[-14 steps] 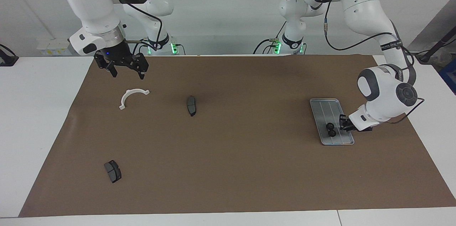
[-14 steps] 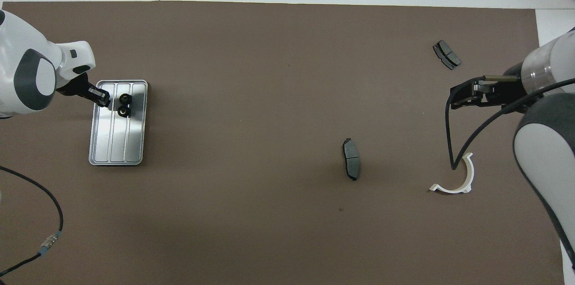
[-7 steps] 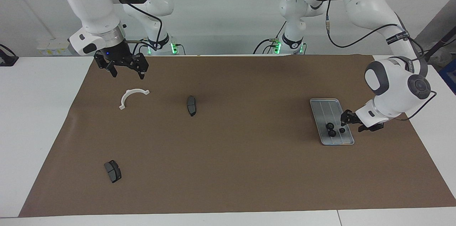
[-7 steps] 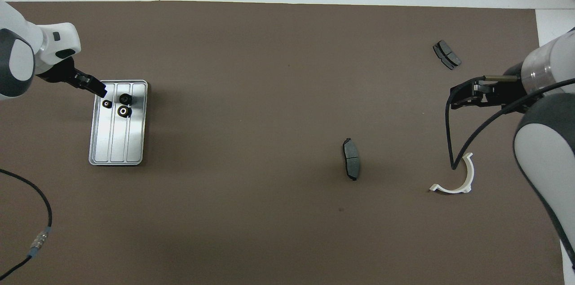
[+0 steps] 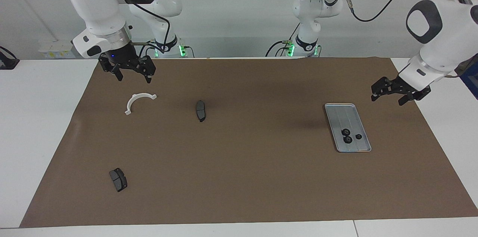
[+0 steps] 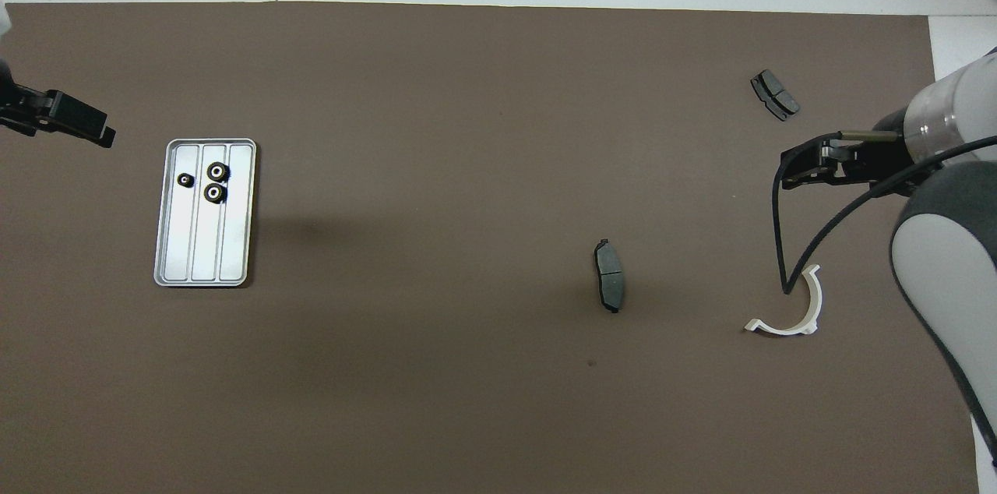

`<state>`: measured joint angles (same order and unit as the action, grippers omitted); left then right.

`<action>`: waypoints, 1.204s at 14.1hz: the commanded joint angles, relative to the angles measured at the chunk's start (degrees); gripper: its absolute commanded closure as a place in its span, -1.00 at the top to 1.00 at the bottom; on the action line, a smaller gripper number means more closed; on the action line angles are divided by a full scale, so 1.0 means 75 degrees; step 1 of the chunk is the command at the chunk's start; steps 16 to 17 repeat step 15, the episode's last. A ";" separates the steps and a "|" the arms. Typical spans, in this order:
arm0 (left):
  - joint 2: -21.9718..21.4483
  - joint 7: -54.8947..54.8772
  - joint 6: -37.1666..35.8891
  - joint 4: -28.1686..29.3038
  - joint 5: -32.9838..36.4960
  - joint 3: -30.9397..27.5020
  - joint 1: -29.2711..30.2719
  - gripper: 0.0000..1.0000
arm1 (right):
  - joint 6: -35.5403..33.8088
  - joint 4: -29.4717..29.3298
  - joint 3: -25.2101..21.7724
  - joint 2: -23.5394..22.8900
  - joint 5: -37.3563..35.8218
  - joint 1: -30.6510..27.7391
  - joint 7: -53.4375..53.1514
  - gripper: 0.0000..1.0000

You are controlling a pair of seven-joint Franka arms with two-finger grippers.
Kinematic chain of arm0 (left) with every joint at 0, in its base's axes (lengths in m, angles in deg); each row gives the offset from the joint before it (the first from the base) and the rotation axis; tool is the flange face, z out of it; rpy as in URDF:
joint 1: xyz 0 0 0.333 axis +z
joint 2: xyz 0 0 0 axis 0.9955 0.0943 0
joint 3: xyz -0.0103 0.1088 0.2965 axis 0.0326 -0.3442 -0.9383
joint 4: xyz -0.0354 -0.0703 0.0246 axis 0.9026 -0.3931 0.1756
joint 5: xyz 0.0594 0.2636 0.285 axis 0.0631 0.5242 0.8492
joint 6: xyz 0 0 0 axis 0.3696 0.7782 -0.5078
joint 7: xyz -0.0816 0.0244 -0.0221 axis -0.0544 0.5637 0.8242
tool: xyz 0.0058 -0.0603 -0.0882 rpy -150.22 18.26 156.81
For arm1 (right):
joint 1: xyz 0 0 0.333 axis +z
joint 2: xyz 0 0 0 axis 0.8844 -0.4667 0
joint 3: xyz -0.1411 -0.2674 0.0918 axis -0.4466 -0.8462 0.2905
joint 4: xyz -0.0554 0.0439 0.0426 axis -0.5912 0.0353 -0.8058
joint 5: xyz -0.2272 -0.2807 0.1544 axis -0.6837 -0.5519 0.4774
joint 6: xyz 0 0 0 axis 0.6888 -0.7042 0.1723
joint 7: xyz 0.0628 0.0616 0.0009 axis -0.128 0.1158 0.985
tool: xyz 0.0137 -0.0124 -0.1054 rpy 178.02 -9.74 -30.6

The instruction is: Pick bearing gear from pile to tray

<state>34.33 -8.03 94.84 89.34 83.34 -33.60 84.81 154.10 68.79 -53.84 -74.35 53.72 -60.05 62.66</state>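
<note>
The silver tray lies on the brown mat toward the left arm's end; it also shows in the overhead view. Three small black gears lie in the part of it farther from the robots, close together. My left gripper is open and empty, raised over the mat's edge beside the tray. My right gripper is open and empty over the mat above the white curved bracket, waiting. I see no gear outside the tray.
One dark brake pad lies mid-mat, beside the bracket. A second brake pad lies farther from the robots toward the right arm's end. The brown mat covers most of the white table.
My left gripper let go of a third gear in the tray, opened, then rose and drew back off the tray toward the left arm's end. The right arm has not moved.
</note>
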 commanded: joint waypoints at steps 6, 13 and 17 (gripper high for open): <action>-0.0826 0.0277 -0.0897 0.0115 0.0101 -0.0058 -0.0077 1.00 | 0.0175 0.0240 0.0023 0.0201 0.0009 -0.0073 0.0217 1.00; -0.0744 0.0371 -0.0757 0.0104 0.0359 -0.0011 -0.0089 1.00 | 0.0175 0.0239 0.0023 0.0201 0.0009 -0.0073 0.0205 1.00; -0.0732 0.0383 -0.0733 0.0104 0.0359 0.0001 -0.0089 1.00 | 0.0175 0.0251 0.0023 0.0201 0.0009 -0.0073 0.0217 1.00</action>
